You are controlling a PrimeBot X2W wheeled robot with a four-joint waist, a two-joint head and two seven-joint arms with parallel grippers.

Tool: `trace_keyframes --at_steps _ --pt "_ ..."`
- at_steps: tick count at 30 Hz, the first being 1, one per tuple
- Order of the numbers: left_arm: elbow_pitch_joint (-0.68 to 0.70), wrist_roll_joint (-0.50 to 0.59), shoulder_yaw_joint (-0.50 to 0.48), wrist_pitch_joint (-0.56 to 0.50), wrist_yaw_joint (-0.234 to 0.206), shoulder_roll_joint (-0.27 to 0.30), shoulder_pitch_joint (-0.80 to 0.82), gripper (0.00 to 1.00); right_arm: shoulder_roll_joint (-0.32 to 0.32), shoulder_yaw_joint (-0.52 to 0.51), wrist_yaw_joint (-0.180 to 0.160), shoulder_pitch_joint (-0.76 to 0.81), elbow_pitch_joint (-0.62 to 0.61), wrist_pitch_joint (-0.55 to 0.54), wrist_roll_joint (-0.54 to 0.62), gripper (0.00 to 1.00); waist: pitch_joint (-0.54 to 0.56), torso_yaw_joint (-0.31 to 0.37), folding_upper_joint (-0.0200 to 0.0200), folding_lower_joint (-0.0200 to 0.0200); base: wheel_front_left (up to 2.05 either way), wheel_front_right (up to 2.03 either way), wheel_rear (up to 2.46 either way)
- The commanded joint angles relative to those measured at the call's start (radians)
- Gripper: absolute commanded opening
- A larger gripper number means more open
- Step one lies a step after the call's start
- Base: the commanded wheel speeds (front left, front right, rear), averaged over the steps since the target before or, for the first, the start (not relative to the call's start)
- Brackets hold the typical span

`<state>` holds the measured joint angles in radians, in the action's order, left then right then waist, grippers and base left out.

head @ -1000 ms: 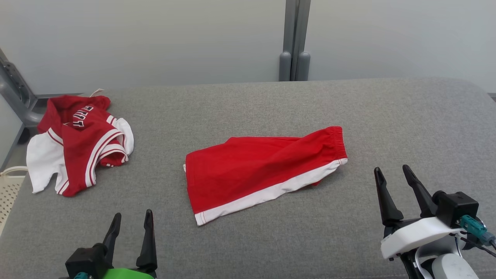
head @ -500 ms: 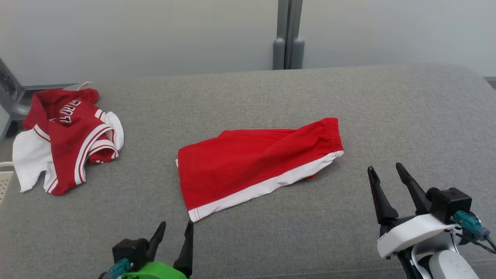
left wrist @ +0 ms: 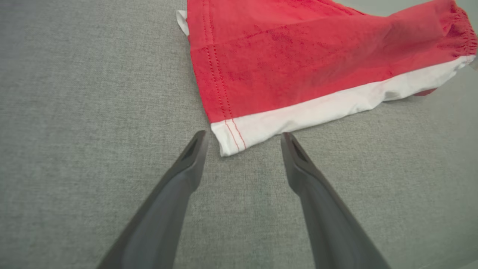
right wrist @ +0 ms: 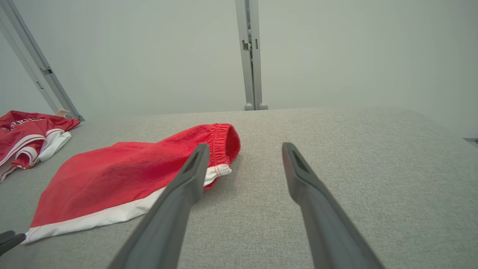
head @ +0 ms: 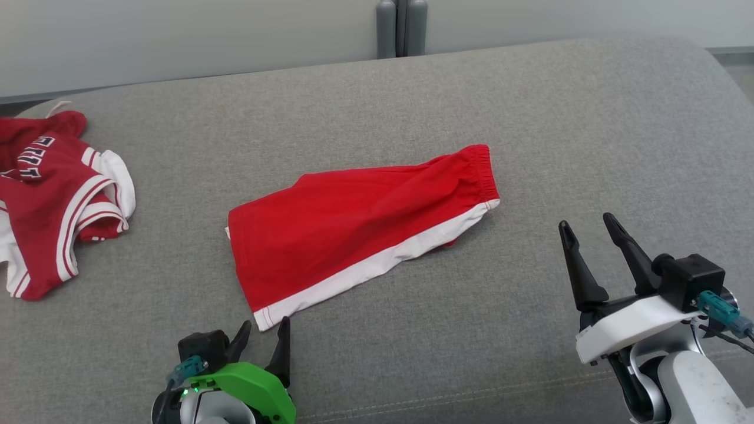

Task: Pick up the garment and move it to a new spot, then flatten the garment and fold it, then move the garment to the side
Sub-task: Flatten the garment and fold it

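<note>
One pair of red cloth shorts with a white side stripe [head: 359, 229] lies mid-way on a grey fabric surface [head: 559, 106].
The left gripper [head: 265, 324], spread wide, brackets the white hem corner [left wrist: 231, 142] in its wrist view; contact is unclear. The right gripper [head: 587, 221], equally wide and empty, sits near the waistband [head: 486, 174]; part of the stripe is hidden behind it in the right wrist view. A red-and-white jersey [head: 53, 200] is cut off at the head view's edge.
</note>
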<state>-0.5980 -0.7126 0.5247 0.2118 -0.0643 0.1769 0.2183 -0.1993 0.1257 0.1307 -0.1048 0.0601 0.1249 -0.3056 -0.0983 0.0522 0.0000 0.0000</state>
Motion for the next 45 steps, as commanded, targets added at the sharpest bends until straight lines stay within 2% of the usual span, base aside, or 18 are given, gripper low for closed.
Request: trace_keyframes --at_steps 1,9,10,12,14,18,24,25,26,33,37,45 --pt "-0.013 -0.013 -0.005 0.008 0.009 -0.001 0.020 1.00 -0.005 0.000 0.000 -0.012 -0.004 0.004 -0.006 1.00 -0.028 0.025 0.0000 0.0000 0.00 0.00 0.00" --pt "-0.120 -0.021 -0.033 0.040 0.043 -0.027 0.067 1.00 -0.007 -0.006 0.000 -0.026 -0.006 0.005 -0.002 1.00 -0.047 0.035 0.0000 0.0000 0.00 0.00 0.00" --pt "-0.129 -0.020 -0.035 0.043 0.047 -0.030 0.071 0.97 -0.007 -0.007 0.000 -0.026 -0.006 0.006 -0.001 1.00 -0.049 0.035 0.0000 0.0000 0.00 0.00 0.00" --pt "-0.143 -0.016 -0.039 0.044 0.055 -0.036 0.080 0.83 -0.008 -0.010 0.000 -0.026 -0.005 0.007 0.000 1.00 -0.052 0.033 0.0000 0.0000 0.00 0.00 0.00" --pt "-0.154 -0.011 -0.043 0.048 0.061 -0.042 0.086 0.53 -0.008 -0.012 0.000 -0.027 -0.002 0.007 0.001 1.00 -0.054 0.032 0.0000 0.0000 0.00 0.00 0.00" --pt "-0.176 -0.003 -0.051 0.050 0.071 -0.052 0.097 0.38 -0.008 -0.013 0.000 -0.034 0.003 0.006 0.002 1.00 -0.057 0.028 0.0000 0.0000 0.00 0.00 0.00" --pt "-0.225 0.004 -0.051 0.049 0.081 -0.072 0.105 0.22 -0.016 0.005 0.000 -0.054 0.019 -0.007 0.001 1.00 -0.065 0.022 0.0000 0.0000 0.00 0.00 0.00" --pt "-0.232 0.006 -0.052 0.049 0.083 -0.076 0.108 0.15 -0.021 0.014 0.000 -0.060 0.025 -0.011 0.000 1.00 -0.067 0.021 0.0000 0.0000 0.00 0.00 0.00" --pt "-0.237 0.008 -0.053 0.049 0.085 -0.079 0.113 0.02 -0.027 0.024 0.000 -0.070 0.034 -0.020 -0.002 1.00 -0.069 0.019 0.0000 0.0000 0.00 0.00 0.00" --pt "-0.156 0.070 -0.088 0.052 0.079 -0.078 0.118 0.00 -0.137 0.153 0.000 -0.183 0.154 -0.050 0.026 1.00 -0.088 -0.024 0.0000 0.0000 0.00 0.00 0.00" --pt "-0.096 0.106 -0.098 0.052 0.079 -0.080 0.089 0.00 -0.204 0.275 0.000 -0.275 0.262 -0.048 0.039 1.00 -0.097 -0.061 0.0000 0.0000 0.00 0.00 0.00" --pt "-0.038 0.139 -0.084 0.052 0.086 -0.095 0.078 0.00 -0.242 0.462 0.000 -0.426 0.468 -0.003 0.011 1.00 -0.109 -0.118 0.0000 0.0000 0.00 0.00 0.00"
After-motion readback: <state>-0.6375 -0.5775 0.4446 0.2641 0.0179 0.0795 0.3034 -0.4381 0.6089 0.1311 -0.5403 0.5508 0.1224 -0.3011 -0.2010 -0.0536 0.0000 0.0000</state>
